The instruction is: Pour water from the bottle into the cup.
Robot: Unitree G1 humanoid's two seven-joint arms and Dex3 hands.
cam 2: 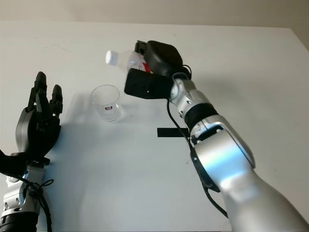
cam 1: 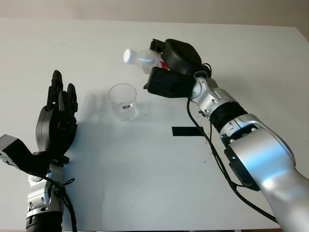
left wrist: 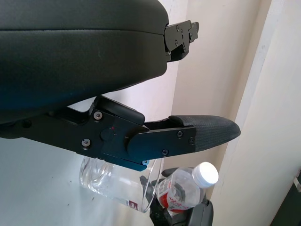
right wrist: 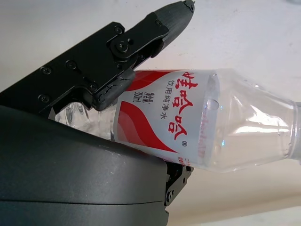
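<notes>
Two hands here: the right hand (cam 1: 166, 67) is clamped around the bottle (cam 1: 144, 60), tipped almost sideways in the air, white cap on and pointing out just above the cup (cam 1: 122, 101). Cup stands upright on the white table (cam 1: 145, 183). Left hand (cam 1: 57, 121) is open, near the cup's left side.

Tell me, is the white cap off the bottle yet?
No, the white cap sits on the neck of the bottle, which the right hand holds tilted above the cup.
</notes>
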